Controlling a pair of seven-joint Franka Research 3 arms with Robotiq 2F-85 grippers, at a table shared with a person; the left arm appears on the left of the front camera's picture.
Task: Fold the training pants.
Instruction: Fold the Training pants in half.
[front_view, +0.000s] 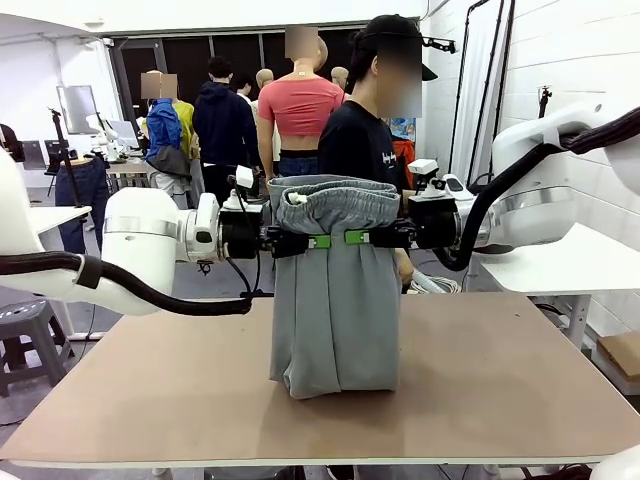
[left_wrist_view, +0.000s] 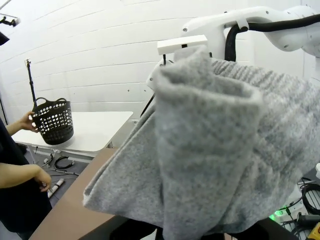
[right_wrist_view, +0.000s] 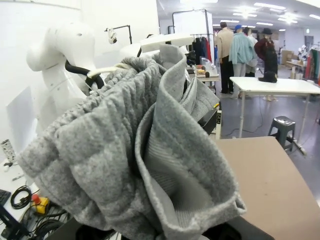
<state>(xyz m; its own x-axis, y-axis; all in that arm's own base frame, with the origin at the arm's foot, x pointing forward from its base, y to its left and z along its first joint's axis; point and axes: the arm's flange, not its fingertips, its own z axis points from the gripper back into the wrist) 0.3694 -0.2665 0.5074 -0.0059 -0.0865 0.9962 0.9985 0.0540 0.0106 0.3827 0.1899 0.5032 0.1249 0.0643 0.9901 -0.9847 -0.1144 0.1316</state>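
Bright, even overhead light, soft shadows; wrist views bend at edges, close cloth slightly blurred.

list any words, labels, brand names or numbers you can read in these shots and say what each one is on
No text can be read with confidence.
Person's black t-shirt: small light print on the chest, too small and blurred to read.
Training pants: plain grey, no label or print showing, held up over the table by the left hand and right hand.
Black basket: no visible marking.
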